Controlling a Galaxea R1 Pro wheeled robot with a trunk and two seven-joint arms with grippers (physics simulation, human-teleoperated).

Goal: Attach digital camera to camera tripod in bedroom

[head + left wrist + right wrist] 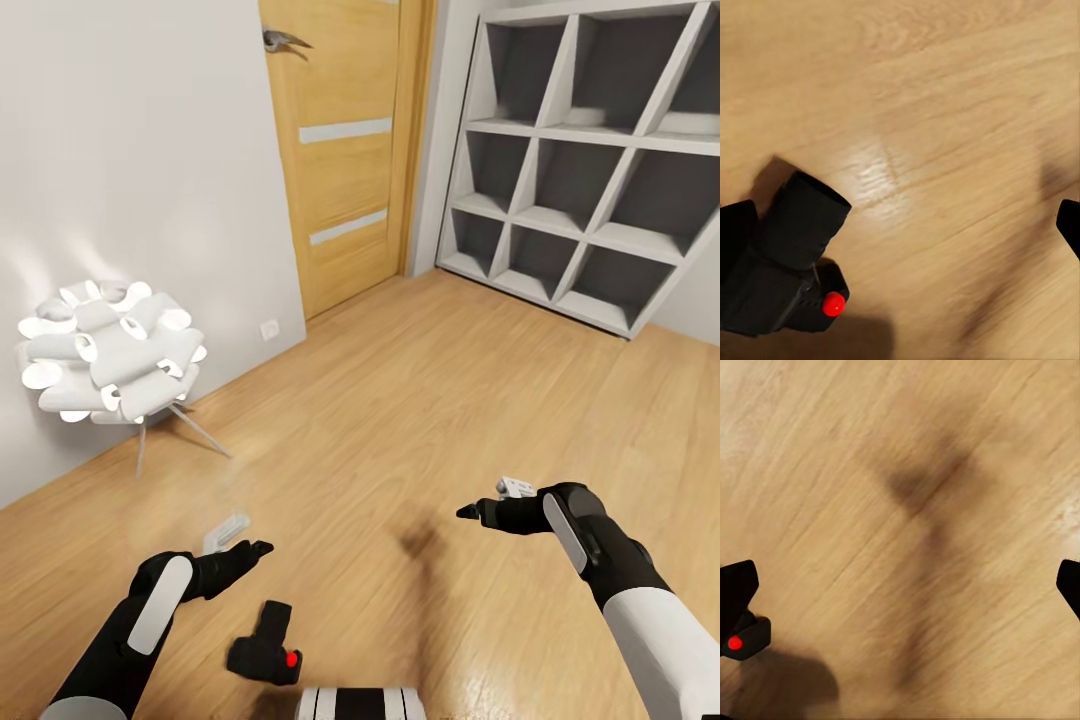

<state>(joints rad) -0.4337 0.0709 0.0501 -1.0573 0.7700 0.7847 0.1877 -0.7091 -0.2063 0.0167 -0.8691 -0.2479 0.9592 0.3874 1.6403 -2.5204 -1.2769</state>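
The small black digital camera with a red round button [266, 652] lies on the light wood plank floor [420, 400], near the robot, just right of the black left gripper [250, 548]. Both it and the right gripper [470, 512] hover wide open, empty. A white tube-cluster lamp [108, 352] stands far left by the wooden door [345, 150].

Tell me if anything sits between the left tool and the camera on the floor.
Nothing visible does. The digital camera lies on bare wood floor just below and beside the left tool, with only open floor between them.
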